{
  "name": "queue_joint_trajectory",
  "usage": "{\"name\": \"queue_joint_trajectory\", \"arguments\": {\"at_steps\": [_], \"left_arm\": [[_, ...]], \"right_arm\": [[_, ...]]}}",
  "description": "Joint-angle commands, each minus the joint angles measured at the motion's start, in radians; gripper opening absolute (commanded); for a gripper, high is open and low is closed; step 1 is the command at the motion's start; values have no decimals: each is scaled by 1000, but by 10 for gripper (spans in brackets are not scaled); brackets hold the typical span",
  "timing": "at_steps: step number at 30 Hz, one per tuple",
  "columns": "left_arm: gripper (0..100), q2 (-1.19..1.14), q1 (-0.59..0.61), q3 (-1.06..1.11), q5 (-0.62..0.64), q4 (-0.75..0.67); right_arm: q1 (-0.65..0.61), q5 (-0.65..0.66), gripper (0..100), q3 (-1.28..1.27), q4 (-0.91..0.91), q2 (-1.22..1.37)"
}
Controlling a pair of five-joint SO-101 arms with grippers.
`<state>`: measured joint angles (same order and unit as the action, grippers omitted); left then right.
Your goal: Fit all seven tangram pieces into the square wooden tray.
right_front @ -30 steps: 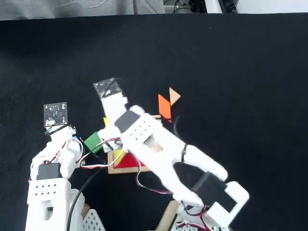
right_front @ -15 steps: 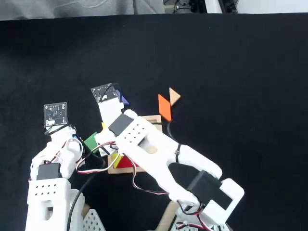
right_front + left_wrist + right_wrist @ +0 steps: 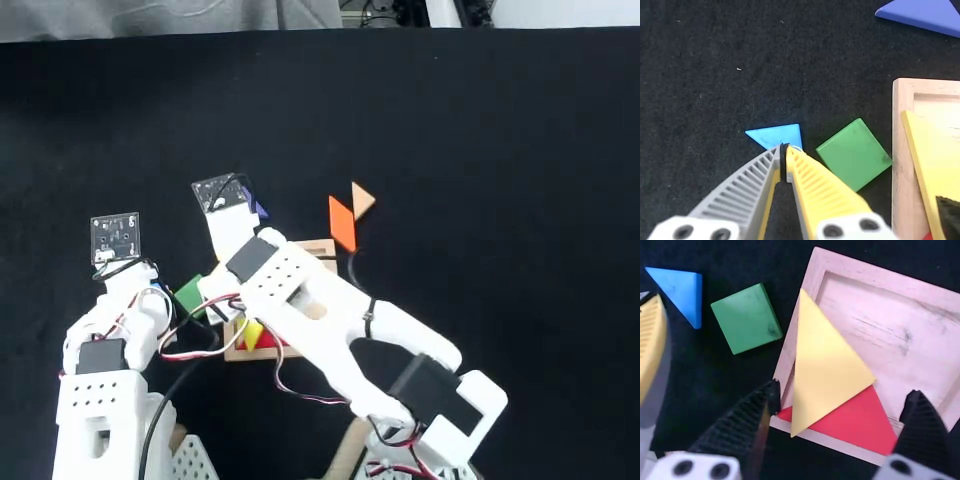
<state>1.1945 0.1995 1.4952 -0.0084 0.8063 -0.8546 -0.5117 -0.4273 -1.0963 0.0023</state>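
**Entry: tangram tray, two pieces at the tray, five out on the table**

- Right gripper [image 3: 842, 399]: jaws open wide, hanging over the near-left part of the square wooden tray [image 3: 920, 287], one jaw on either side of the yellow triangle [image 3: 825, 365]. Nothing is held.
- Red triangle [image 3: 852, 421]: flat inside the tray, along its near edge.
- Yellow triangle: not seated. It lies partly on top of the red triangle, with its left side riding over the tray's left rim.
- The rest of the tray floor is bare wood.
- Green square [image 3: 854, 152]: on the black table [image 3: 500, 150], just left of the tray and close to the rim. Cannot tell whether it touches the rim.
- Left gripper [image 3: 784, 149]: jaws closed together with nothing between them. The tips are at the edge of the light blue triangle [image 3: 775, 136], which lies left of the green square. Contact with the triangle cannot be confirmed.
- Dark blue triangle [image 3: 258, 210]: on the table beyond the tray's far-left corner, beside the right arm's wrist.
- Orange parallelogram [image 3: 342, 222]: beyond the tray's far-right corner.
- Small tan triangle [image 3: 362, 199]: just past the parallelogram, farther and to the right.
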Motion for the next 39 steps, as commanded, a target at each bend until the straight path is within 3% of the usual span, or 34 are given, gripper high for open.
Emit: {"name": "queue_joint_trajectory", "arguments": {"at_steps": [1,6,12,15,19,31,39], "left_arm": [[30,9,1,-8,8,-14],[30,9,1,-8,8,-14],[30,9,1,-8,8,-14],[30,9,1,-8,8,-14],[30,11,1,-8,8,-12],[30,11,1,-8,8,-12],[30,11,1,-8,8,-12]], "right_arm": [[-6,-11,374,5,12,-5],[72,106,325,16,2,-21],[290,245,5,61,-117,-56],[321,413,34,39,-144,-61],[253,634,11,-13,-150,-45],[109,635,11,-27,-117,93],[92,634,11,1,-109,122]]}}
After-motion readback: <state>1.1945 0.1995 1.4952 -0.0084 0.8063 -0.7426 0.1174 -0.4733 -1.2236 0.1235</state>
